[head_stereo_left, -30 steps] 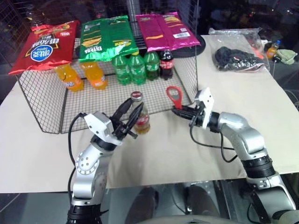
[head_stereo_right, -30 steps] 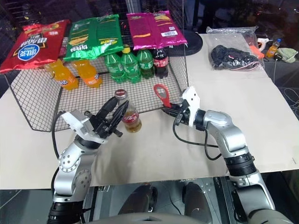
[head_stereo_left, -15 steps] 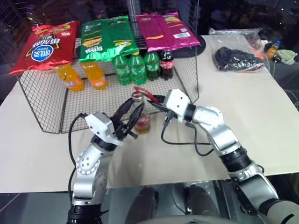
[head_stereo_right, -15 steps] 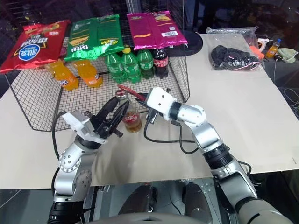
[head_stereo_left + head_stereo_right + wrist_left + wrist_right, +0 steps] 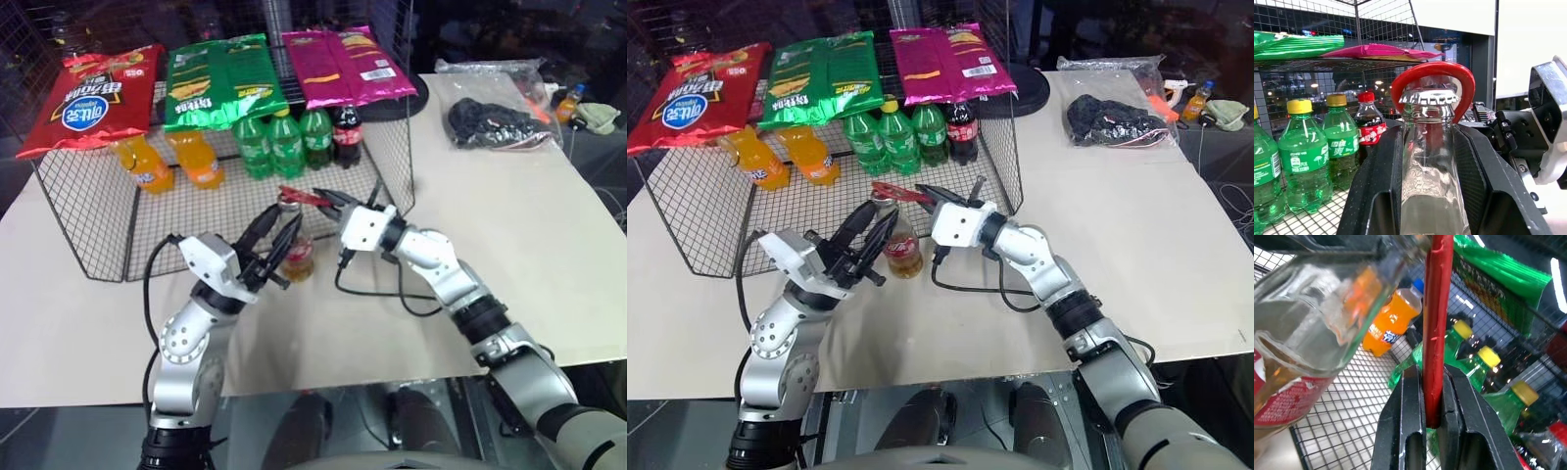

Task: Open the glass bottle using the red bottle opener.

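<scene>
While the red [image 5: 90, 98], green [image 5: 217, 81] and pink snack bags [image 5: 348, 65] lie across the top of the wire basket [image 5: 98, 220], orange soda bottles [image 5: 171, 162], green bottles [image 5: 274, 147] and a dark cola bottle [image 5: 347, 135] stand inside it. In front of the basket, the left gripper [image 5: 274, 245] has its fingers [image 5: 1378, 186] pinching the glass bottle [image 5: 295, 245] from both sides, upright over the desk [image 5: 509, 235]; its crimped cap [image 5: 1426, 97] is on. Above the cap lies the red bottle opener [image 5: 304, 196], roughly level, its ring head just behind the cap's rim in the left wrist view. The right gripper [image 5: 333, 203] has its fingers [image 5: 1459, 431] pressed on the opener's handle. Far right, a black bundle in a clear bag [image 5: 495, 122] lies on the desk.
</scene>
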